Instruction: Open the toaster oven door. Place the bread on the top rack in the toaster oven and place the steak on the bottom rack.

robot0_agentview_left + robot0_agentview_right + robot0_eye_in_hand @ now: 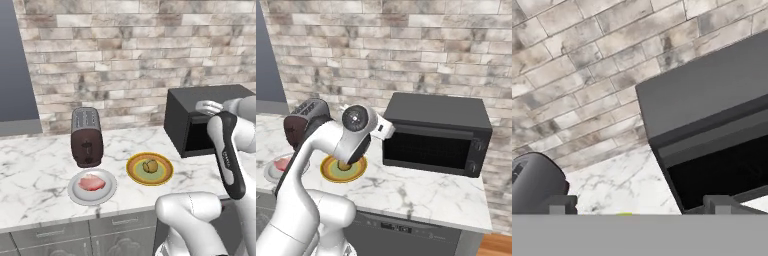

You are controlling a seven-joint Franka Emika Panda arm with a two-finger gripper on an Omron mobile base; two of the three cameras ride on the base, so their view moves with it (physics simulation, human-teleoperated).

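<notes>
I see the gripper (639,206) spread wide with nothing in it, hanging just in front of the toaster oven (437,132), whose door (426,149) is shut. The bread (150,165) sits on the green plate (136,172), the steak (92,183) on the grey plate (75,194), both near the toaster (86,136)

Black toaster oven (437,134) door (428,149) closed; bread (150,165) on green plate, steak (92,183) on grey plate.
</notes>
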